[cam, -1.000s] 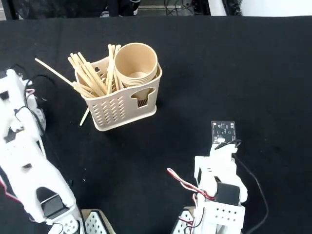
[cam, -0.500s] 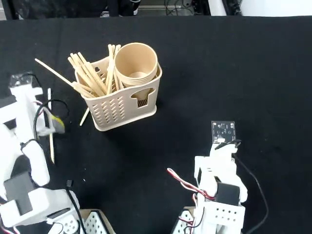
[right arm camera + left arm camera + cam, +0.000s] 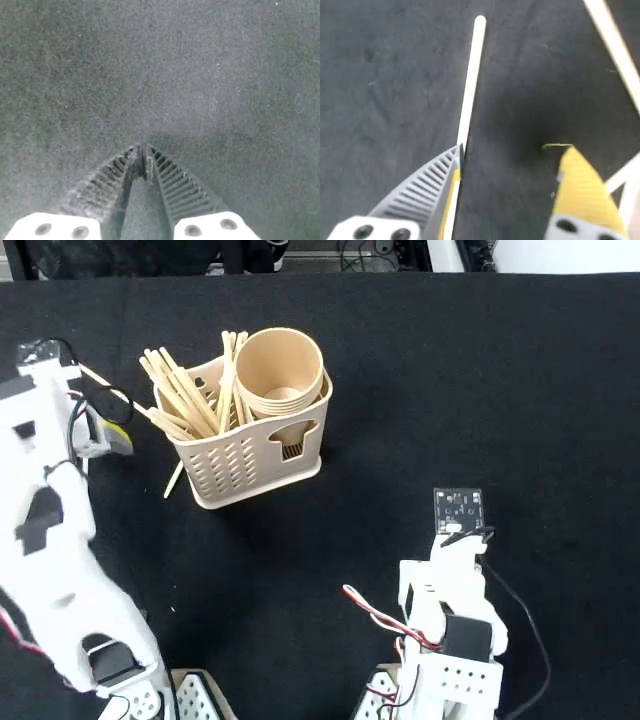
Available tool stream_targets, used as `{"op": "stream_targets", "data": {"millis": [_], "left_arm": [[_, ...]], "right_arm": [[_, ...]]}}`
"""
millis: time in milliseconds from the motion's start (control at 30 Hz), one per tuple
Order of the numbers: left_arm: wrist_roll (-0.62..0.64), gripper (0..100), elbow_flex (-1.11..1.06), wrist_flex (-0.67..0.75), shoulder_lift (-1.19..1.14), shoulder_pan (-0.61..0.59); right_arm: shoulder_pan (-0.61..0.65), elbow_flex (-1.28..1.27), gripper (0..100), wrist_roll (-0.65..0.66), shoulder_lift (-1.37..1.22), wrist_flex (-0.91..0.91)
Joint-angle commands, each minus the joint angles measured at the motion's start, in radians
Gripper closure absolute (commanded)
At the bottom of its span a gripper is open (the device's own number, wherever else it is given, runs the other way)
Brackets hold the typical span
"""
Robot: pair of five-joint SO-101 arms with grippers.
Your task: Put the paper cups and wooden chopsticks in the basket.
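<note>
at the far left of the table, the basket is holding the stacked paper cups and most wooden chopsticks. one chopstick is lying just beside it, probably remaining to be done. the left gripper is gaping wide, another chopstick running along its grey finger, unclamped. the right gripper is sitting closed, empty.
</note>
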State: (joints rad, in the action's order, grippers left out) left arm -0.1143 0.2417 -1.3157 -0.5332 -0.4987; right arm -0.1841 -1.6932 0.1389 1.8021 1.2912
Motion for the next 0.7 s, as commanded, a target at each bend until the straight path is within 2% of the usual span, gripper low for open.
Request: {"op": "stream_targets", "data": {"millis": [0,200,333,467,667], "left_arm": [[0.006,78,0.366,-0.095,-0.252,-0.028],[-0.008,90,0.777,-0.304,-0.535,-0.077],[-0.141,95,1.021,-0.448,-0.684,-0.056],[-0.091,97,1.087,-0.445,-0.767,-0.059],[0.006,97,1.090,-0.450,-0.717,-0.070]], "right_arm": [[0.011,0.008,98.5,-0.003,0.067,0.003],[0.011,0.008,98.5,-0.003,0.067,0.003],[0.011,0.008,98.5,-0.003,0.067,0.003],[0.011,0.008,98.5,-0.003,0.067,0.003],[0.011,0.008,98.5,-0.003,0.067,0.003]]}}
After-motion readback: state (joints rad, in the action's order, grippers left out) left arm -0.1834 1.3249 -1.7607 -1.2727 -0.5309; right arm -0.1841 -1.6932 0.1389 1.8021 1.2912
